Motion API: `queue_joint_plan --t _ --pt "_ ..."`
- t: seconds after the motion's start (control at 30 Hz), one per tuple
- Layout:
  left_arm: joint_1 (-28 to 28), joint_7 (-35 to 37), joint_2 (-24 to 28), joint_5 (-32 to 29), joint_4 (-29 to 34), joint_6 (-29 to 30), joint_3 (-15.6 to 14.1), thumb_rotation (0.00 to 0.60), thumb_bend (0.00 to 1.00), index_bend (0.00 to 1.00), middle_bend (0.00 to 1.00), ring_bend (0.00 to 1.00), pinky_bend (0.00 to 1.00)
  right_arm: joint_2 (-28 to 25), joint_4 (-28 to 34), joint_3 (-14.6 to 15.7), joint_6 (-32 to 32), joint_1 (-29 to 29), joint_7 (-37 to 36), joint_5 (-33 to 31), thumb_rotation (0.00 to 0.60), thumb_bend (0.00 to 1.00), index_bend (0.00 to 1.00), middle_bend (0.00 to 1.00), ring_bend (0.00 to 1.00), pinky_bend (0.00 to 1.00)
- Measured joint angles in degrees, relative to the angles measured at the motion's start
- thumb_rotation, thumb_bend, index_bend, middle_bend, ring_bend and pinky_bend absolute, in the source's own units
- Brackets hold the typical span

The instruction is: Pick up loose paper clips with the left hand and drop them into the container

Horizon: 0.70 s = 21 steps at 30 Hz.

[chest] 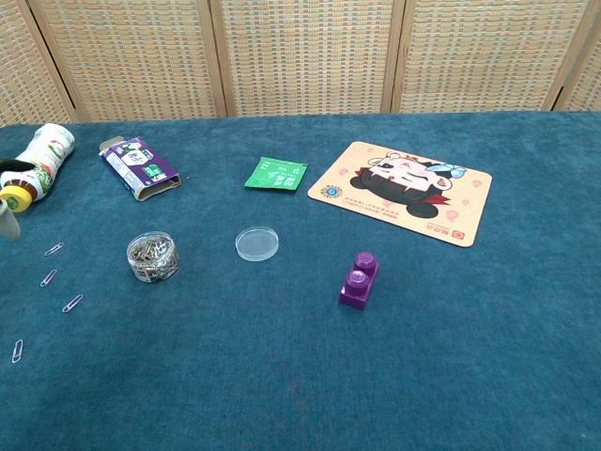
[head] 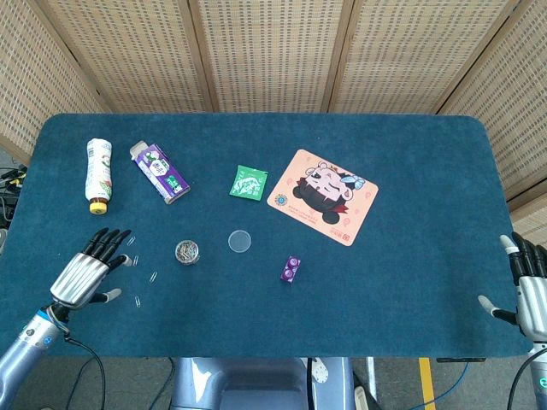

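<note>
Wire clips (chest: 72, 303) are lying flat on napped cloth left of the jar (head: 187, 251); the left hand (head: 84, 275) is hovering, fingers apart, empty, risking pushing them instead of pinching.

Matt cloth table (head: 410, 265), clear plastic container (head: 187, 251)

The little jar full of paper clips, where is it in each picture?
Head view: the jar sits left of centre, just left of the clear round lid.
Chest view: the jar is at middle left, again left of the lid.
Shared landmark: that clear lid.
</note>
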<state>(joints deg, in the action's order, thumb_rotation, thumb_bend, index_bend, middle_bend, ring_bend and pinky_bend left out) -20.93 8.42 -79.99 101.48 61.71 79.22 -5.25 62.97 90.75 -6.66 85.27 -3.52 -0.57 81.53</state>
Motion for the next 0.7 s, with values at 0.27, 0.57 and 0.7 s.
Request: queue_joint_plan --t 0.27,0.57,0.7 --pt "-4.83 -1.98 -1.92 10.69 -9.13 0.43 -5.36 0.600 0.15 0.53 0.00 0.00 0.00 0.81 -0.22 0.10 -0.76 -0.28 1.83 -0.79 0.600 0.00 0.02 0.00 0.00 0.00" --pt "-6.63 -3.15 -5.71 12.40 -15.02 -3.15 -8.94 0.600 0.21 0.53 0.00 0.00 0.00 0.92 -0.56 -0.04 -1.08 -0.37 1.74 -1.30 0.600 0.00 0.02 0.00 0.00 0.00" --pt "-6.63 -2.83 -6.65 11.69 -16.33 -3.66 -9.35 0.600 0.27 0.53 0.00 0.00 0.00 0.84 -0.67 -0.07 -1.23 -0.40 1.44 -1.40 0.600 0.00 0.02 0.00 0.00 0.00"
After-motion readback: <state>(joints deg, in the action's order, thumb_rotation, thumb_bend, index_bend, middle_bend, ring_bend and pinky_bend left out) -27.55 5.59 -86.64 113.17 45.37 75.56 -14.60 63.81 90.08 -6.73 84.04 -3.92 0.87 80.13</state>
